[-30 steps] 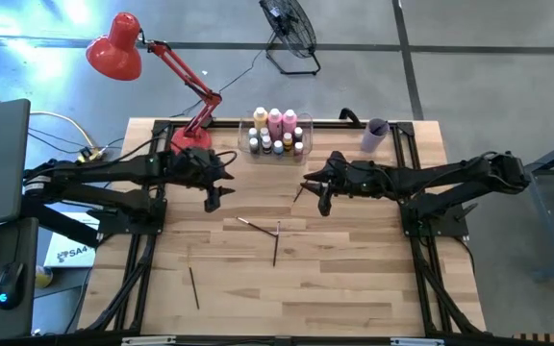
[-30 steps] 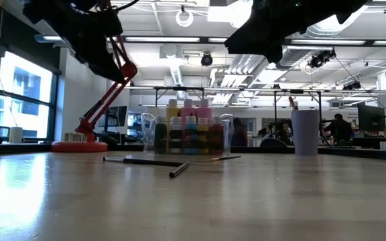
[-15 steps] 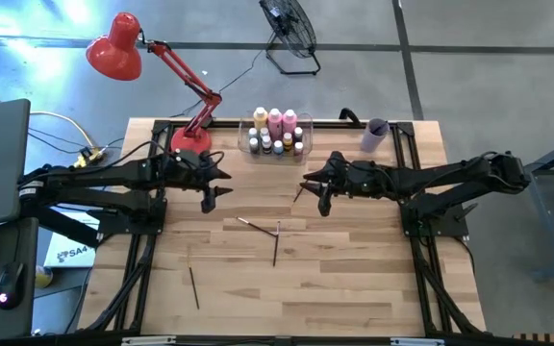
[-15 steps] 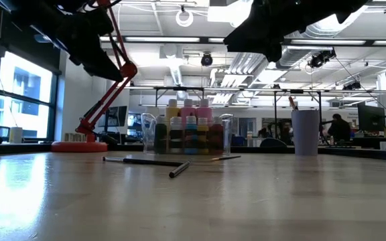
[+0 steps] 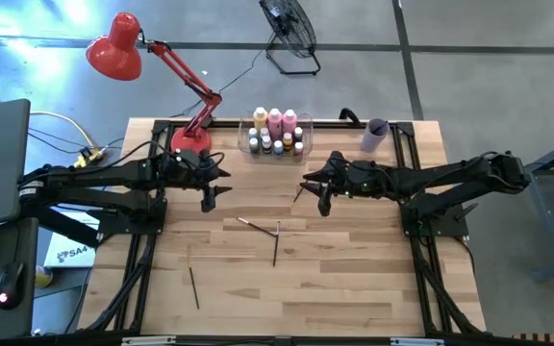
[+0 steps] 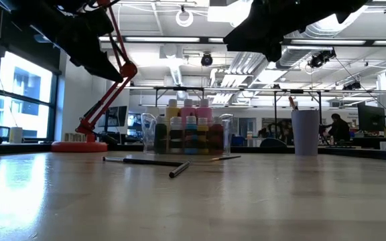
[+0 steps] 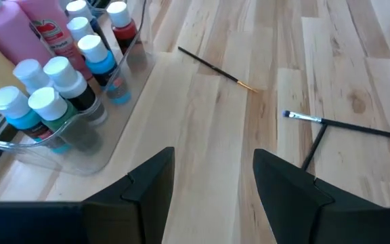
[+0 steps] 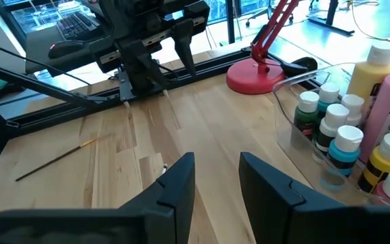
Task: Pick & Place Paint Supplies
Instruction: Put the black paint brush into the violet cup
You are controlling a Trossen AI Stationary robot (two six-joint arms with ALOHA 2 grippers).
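Two dark arms hang above a wooden tabletop [image 5: 354, 279], neither holding anything. The left gripper [image 5: 211, 199] hovers with its fingers [image 7: 147, 190] parted and empty; the right gripper [image 5: 323, 202] hovers across from it, its fingers [image 8: 175, 186] also apart with nothing between them.

Between the two grippers and farther toward the back edge stands a clear bin [image 5: 277, 135] holding the paint bottles [image 5: 275, 122]: tall pink and yellow-orange ones behind, small white-capped bottles [image 7: 53, 95] of blue, green, black and red in front. From the left gripper the bin sits just ahead and to one side; from the right gripper it is likewise close by.

Thin paintbrushes lie loose on the wood. One short brush [image 5: 299, 193] rests just beside the right gripper. Two more, both dark-handled, meet below and between the grippers. A fourth brush [image 5: 193, 286] lies well apart, nearer the front edge on the left gripper's side.

A red desk lamp [image 5: 123, 46] stands behind the left gripper; a lilac cup [image 5: 374, 134] stands behind the right.
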